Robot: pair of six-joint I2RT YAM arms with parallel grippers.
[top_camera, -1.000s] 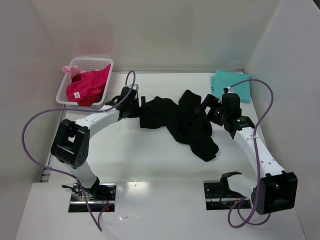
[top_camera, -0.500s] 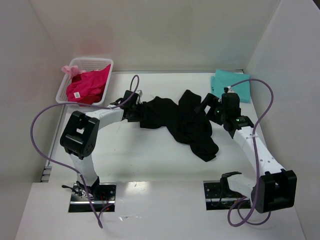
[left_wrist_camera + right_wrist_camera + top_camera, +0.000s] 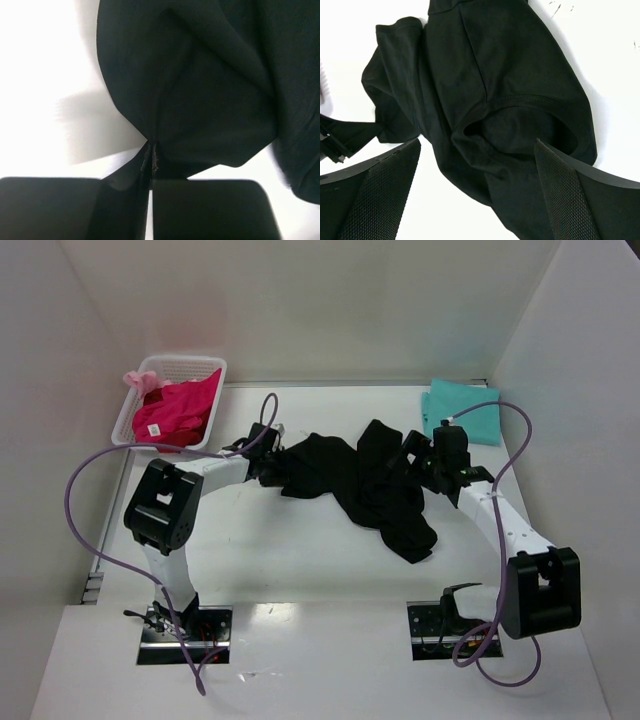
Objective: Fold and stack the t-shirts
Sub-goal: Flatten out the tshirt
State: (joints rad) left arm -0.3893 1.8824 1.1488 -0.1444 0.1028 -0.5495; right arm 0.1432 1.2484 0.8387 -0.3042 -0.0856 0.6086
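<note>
A black t-shirt (image 3: 365,485) lies crumpled across the middle of the table. My left gripper (image 3: 272,468) is shut on its left edge, and the cloth (image 3: 200,90) bunches into a pinch between the closed jaws (image 3: 151,157). My right gripper (image 3: 412,458) is open, hovering over the shirt's right side. In the right wrist view its fingers (image 3: 375,195) stand wide on either side of the neck opening of the black t-shirt (image 3: 510,90). A teal t-shirt (image 3: 462,408) lies folded at the back right. A magenta-pink t-shirt (image 3: 175,412) with a white tag fills the basket.
A white lattice basket (image 3: 190,362) stands at the back left, with a pale pink cloth (image 3: 140,379) over its far corner. White walls close in the table on three sides. Purple cables loop beside both arms.
My left gripper has gone from open to shut on the black t-shirt's left edge, its arm folding in closer. My right gripper has shifted slightly left over the shirt.
</note>
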